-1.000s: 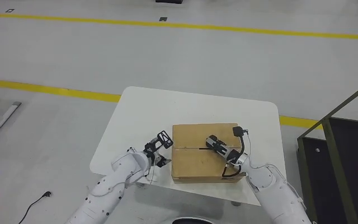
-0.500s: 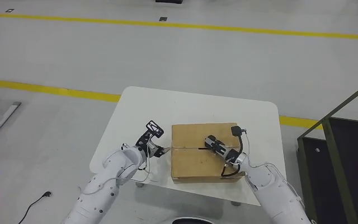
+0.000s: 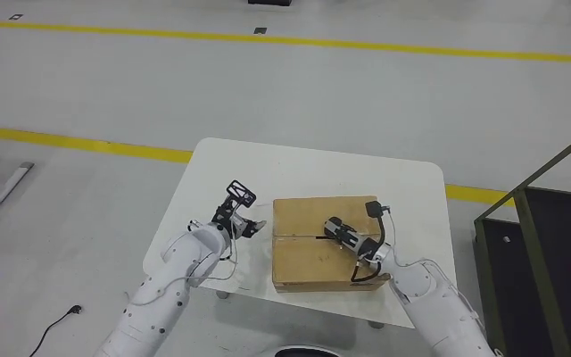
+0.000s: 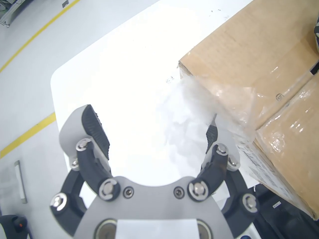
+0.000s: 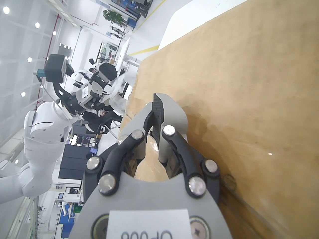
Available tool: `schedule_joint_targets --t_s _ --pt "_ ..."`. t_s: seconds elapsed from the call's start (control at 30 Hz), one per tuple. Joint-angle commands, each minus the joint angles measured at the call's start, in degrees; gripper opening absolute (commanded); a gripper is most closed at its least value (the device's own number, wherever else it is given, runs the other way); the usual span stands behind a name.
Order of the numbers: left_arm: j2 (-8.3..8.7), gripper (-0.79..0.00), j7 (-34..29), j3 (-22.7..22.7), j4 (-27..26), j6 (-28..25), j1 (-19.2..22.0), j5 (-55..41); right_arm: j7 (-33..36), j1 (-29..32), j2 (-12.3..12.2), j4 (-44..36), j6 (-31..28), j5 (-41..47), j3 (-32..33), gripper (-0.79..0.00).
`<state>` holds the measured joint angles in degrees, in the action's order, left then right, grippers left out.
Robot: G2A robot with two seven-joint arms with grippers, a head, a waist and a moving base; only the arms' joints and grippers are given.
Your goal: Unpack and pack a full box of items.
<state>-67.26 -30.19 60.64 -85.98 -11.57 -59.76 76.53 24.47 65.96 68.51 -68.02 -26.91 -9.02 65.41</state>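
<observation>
Looking down on the closed cardboard box (image 3: 326,241), you see its two top flaps meeting at a seam that runs along its length, with clear tape over it. The box sits on the white tabletop (image 3: 268,170), whose near edge runs close along the box's near side. A much wider band of tabletop shows past the box's far side and left end.

Your left gripper (image 4: 152,120) hangs just off the box's left end, above the tabletop, with its fingers spread wide. A loose, crumpled strip of clear tape (image 4: 199,100) stands out from the box's left end at the seam and reaches up to the finger (image 4: 211,130) nearer the box. You cannot tell whether it sticks there.

Your right gripper (image 5: 155,105) lies low over the box's top, right at the seam and toward the box's right half. Its fingers are pressed together with nothing seen between them, and they point toward the box's left end.
</observation>
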Motion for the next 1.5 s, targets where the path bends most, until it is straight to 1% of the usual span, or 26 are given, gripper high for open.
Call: schedule_joint_targets --t_s 0.0,0.23,0.4,0.63,0.93,1.13,1.47 --pt "-0.15 0.000 -0.2 -0.4 0.3 0.3 0.5 0.8 0.1 0.0 0.0 0.0 0.0 0.0 -0.1 -0.785" --pt "-0.98 0.000 0.3 -1.7 1.7 0.6 2.8 0.7 0.3 0.0 0.1 -0.2 0.2 0.2 0.1 -0.785" --pt "-1.69 0.000 1.0 -2.9 2.7 0.3 5.1 0.5 0.6 0.4 0.0 -1.0 0.4 0.6 0.9 -0.785" --pt "-2.88 0.000 1.3 -5.8 5.2 -2.4 8.7 0.3 1.0 1.6 -0.3 -2.3 1.0 0.8 2.0 -0.785" --pt "-4.23 0.000 2.4 -8.5 5.9 -6.3 11.1 -2.5 2.0 3.2 -0.9 -5.2 3.0 1.1 4.5 -0.785" --pt "-5.16 0.000 2.4 -10.9 5.8 -8.1 12.5 -2.7 2.9 4.5 -1.6 -8.0 5.5 1.6 7.5 -0.785" --pt "-7.35 0.000 3.0 -15.7 6.9 -10.2 15.3 -4.1 3.0 8.0 -2.8 -12.3 7.3 2.4 14.1 -0.785"
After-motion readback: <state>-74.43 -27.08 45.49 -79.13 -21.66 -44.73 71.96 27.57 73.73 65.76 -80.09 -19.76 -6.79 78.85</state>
